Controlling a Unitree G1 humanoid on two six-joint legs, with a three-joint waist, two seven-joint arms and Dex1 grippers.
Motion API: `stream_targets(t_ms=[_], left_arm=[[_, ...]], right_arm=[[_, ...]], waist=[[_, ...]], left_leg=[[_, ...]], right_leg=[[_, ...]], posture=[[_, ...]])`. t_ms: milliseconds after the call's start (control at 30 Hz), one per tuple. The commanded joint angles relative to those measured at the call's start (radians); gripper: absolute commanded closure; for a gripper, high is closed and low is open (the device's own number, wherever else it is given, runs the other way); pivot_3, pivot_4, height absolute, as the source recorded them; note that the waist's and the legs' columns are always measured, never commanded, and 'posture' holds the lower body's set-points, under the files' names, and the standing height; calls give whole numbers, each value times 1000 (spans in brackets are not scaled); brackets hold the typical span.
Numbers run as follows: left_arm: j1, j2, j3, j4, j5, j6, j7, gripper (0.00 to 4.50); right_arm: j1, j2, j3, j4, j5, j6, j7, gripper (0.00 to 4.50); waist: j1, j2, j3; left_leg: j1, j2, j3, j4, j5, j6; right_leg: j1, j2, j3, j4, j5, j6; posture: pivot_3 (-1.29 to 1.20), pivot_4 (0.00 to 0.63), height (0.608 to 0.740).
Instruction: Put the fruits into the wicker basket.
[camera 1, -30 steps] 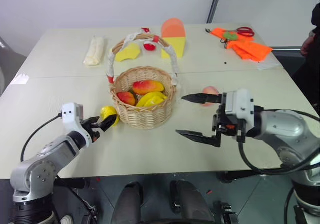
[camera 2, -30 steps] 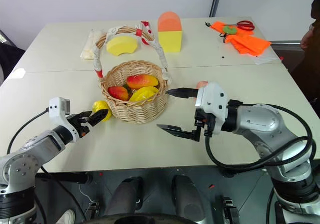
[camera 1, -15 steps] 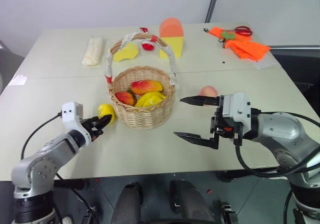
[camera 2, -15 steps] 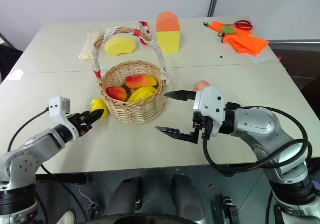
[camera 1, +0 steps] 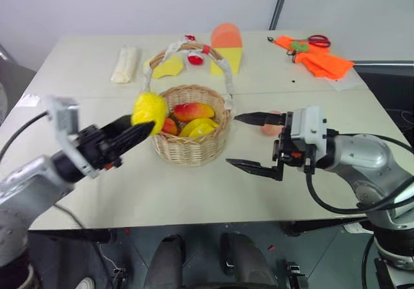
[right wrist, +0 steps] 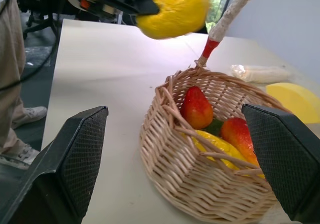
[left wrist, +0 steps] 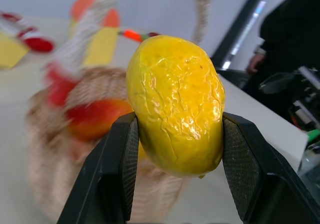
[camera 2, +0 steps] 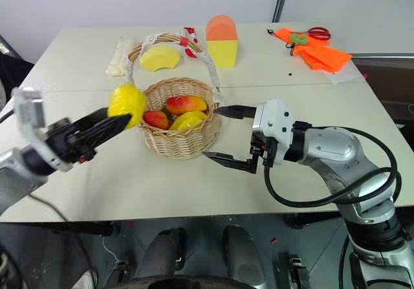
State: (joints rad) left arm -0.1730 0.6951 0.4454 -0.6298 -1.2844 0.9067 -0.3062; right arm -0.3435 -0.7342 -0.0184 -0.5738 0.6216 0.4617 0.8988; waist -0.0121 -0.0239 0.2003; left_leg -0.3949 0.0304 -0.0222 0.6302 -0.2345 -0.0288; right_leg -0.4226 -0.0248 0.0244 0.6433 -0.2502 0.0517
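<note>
Yellow lemon (left wrist: 175, 106) between left fingers (left wrist: 120, 169)

My arms are silver-grey metal with rounded joint housings and black cables looping alongside. Each wrist carries a white boxy block. My left gripper (camera 1: 139, 128) and right gripper (camera 1: 249, 140) have long, tapered black fingers (left wrist: 117, 169) faced with finely cross-hatched pads.

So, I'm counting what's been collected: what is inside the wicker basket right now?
In the wicker basket lie two red-orange mango-like fruits and a yellow piece. Anything beneath them is covered. The lemon is outside, in the left gripper.
</note>
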Motion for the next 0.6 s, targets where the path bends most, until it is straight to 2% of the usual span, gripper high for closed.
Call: stream_targets(t_ms=[33,133,333,433,600], left_arm=[[-72,-3,-124,9,114,-21,53,2206],[-121,-33,-201,61,192,-37,60,2206],[-169,-62,-232,93,234,-53,21,22],[-139,-53,-205,58,246,-114,-77,22],[-68,-36,-236,14,401,-278,-226,22]], right_arm=[[-14,5,-20,-16,-3,-16,-11,0],[-14,9,-24,-27,-9,-9,-34,0],[-3,11,-41,-31,-19,15,-96,0],[-12,34,-42,26,-64,25,-171,0],[-40,123,18,235,-208,38,-320,0]], waist=[[-4,0,0],[-2,0,0],[-3,-1,0],[-3,-1,0],[-2,-1,0]], left_leg=[[0,0,1,0,0,0],[0,0,0,-1,-1,1],[0,2,-3,-1,-1,1],[0,2,-2,0,-1,1],[1,2,-1,0,-1,1]], right_leg=[[0,0,1,1,0,0],[-1,1,1,3,0,2],[-2,6,1,4,0,1],[-2,6,1,4,0,1],[-2,5,1,4,0,-1]], posture=[[0,150,737],[0,150,737],[0,150,737],[0,150,737],[0,150,737]])
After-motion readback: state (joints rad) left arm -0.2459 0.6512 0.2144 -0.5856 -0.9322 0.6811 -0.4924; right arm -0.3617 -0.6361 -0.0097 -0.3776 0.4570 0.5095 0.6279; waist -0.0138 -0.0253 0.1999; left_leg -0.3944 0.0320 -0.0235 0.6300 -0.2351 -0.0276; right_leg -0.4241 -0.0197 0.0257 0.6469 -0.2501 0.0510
